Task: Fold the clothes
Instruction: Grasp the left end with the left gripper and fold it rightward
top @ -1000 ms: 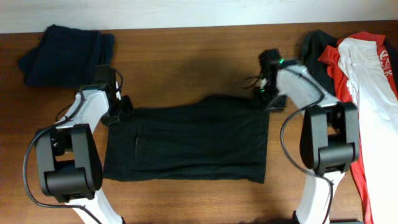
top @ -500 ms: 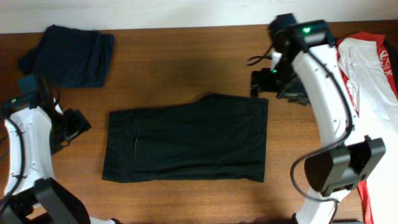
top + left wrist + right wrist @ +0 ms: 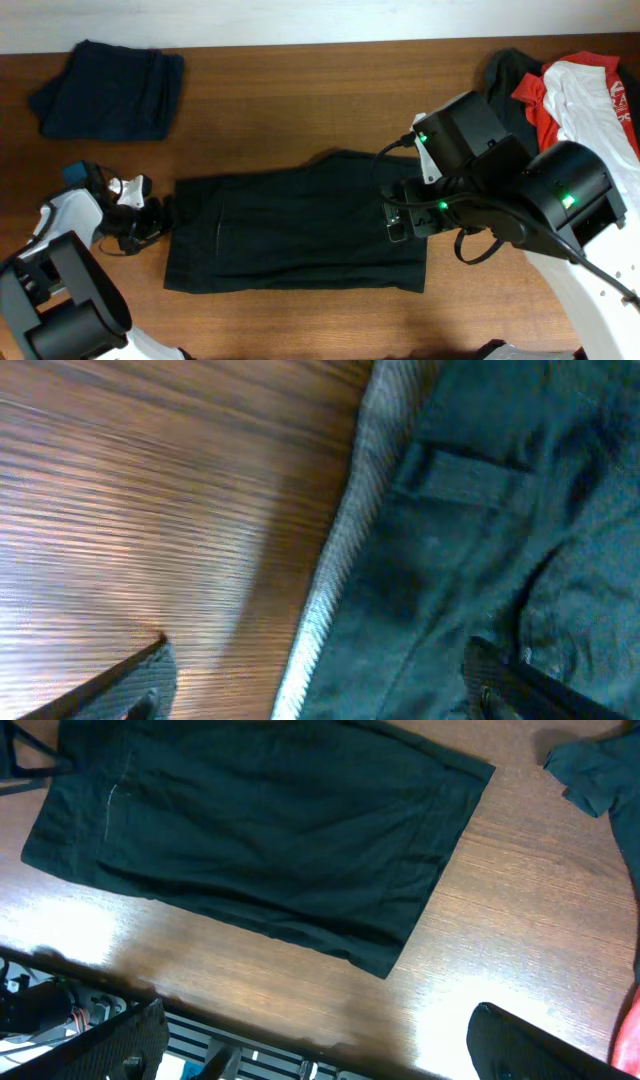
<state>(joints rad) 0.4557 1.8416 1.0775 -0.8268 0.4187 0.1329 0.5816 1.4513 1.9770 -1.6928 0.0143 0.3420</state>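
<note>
Black fingers (image 3: 140, 675) of the left gripper (image 3: 315, 650) were spread wide with nothing between them, hanging low right over the ribbed edge (image 3: 335, 570) of the dark shorts (image 3: 470, 530), one finger over bare wood and the other over the cloth. From overhead, that left gripper (image 3: 160, 212) sat right at the left end of the shorts (image 3: 300, 235); couldn't tell if it was actually touching the fabric. The right gripper (image 3: 318, 1010) was released too, fingers wide apart and holding nothing, and it was way up high: its camera took in most of the shorts (image 3: 260, 830) lying flat below. In the overhead view the right gripper (image 3: 398, 218) hung above the right end of the shorts. The shorts themselves were spread out flat in the middle of the wooden table (image 3: 300, 110), long side running left to right. Further out, a navy garment (image 3: 110, 85) lay bunched at the far left corner, and a heap of red, white and dark clothes (image 3: 590, 110) sat along the right side, well apart from the shorts.
</note>
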